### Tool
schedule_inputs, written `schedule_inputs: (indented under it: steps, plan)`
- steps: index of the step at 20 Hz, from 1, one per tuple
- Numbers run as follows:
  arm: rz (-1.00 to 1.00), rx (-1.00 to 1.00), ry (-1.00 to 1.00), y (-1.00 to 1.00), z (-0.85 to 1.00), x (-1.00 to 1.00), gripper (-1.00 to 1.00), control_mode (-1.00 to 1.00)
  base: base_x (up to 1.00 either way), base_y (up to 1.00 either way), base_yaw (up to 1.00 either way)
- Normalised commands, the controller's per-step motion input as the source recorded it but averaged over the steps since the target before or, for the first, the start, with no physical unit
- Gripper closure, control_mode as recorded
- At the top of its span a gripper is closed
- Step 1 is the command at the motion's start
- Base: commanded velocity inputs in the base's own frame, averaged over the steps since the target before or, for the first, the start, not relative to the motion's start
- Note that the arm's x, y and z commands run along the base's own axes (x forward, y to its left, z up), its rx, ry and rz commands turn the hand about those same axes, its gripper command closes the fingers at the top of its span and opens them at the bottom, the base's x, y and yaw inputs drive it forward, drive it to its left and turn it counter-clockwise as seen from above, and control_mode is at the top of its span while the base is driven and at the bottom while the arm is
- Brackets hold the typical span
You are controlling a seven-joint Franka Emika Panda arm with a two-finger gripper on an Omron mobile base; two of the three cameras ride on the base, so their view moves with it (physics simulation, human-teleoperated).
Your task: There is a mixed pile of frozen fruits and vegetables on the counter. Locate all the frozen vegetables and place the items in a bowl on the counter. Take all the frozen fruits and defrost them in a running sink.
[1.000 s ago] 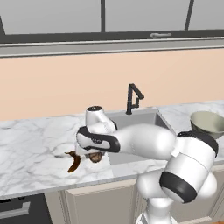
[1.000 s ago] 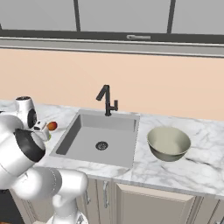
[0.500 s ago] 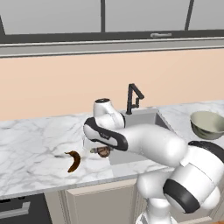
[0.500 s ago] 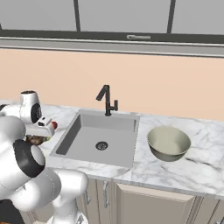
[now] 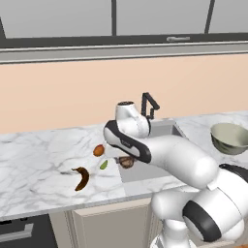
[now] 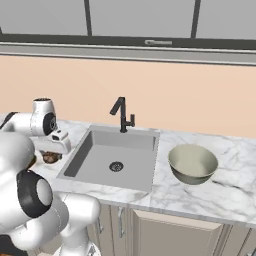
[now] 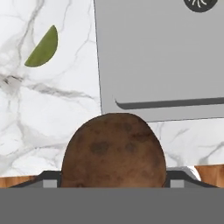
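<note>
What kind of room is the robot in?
It looks like a kitchen. There is a sink with a black faucet set in a white marble counter, cabinets below it, and a bowl next to the sink.

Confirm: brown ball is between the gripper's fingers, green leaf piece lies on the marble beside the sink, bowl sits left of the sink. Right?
One error: the bowl sits right of the sink, not left, as the right base view shows. The rest holds: the brown ball is at the gripper, and the green leaf piece lies on the marble counter beside the sink.
</note>
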Motion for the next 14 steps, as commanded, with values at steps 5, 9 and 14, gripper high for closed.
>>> schedule_inputs:
  steps: [5, 9, 14]
  plan:
    - [-0.06, 0.01, 0.01, -0.43, 0.16, -0.03, 1.00, -1.00, 0.00, 0.00, 0.00]
    - [-0.05, 0.01, 0.01, -0.46, 0.15, -0.03, 1.00, -1.00, 0.00, 0.00, 0.00]
    - [-0.06, 0.00, 0.01, -0.46, 0.15, -0.04, 1.00, -1.00, 0.00, 0.00, 0.00]
